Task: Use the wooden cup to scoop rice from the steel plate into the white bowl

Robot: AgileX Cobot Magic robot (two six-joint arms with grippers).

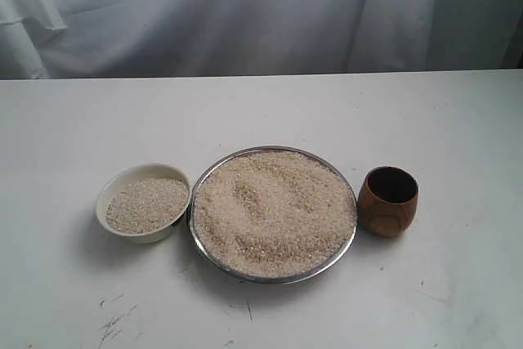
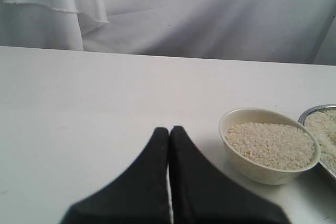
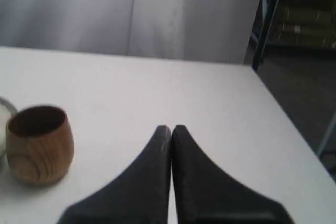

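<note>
The steel plate (image 1: 205, 176) sits mid-table, heaped with rice (image 1: 274, 212). Touching its left side is the white bowl (image 1: 116, 186), partly filled with rice (image 1: 147, 204); the left wrist view shows the white bowl (image 2: 262, 170) too, beside the steel plate's rim (image 2: 313, 110). The wooden cup (image 1: 388, 201) stands upright just right of the plate, its inside dark with no grains showing; the wooden cup (image 3: 39, 144) shows in the right wrist view as well. My left gripper (image 2: 169, 128) is shut on nothing, short of the bowl. My right gripper (image 3: 171, 127) is shut on nothing, apart from the cup. Neither gripper appears in the exterior view.
A white cloth (image 1: 245, 14) hangs behind the white table (image 1: 261, 112). The table's right edge (image 3: 286, 124) drops off to a dark floor with shelving (image 3: 304, 24) beyond. Dark scuff marks (image 1: 114, 320) lie near the front.
</note>
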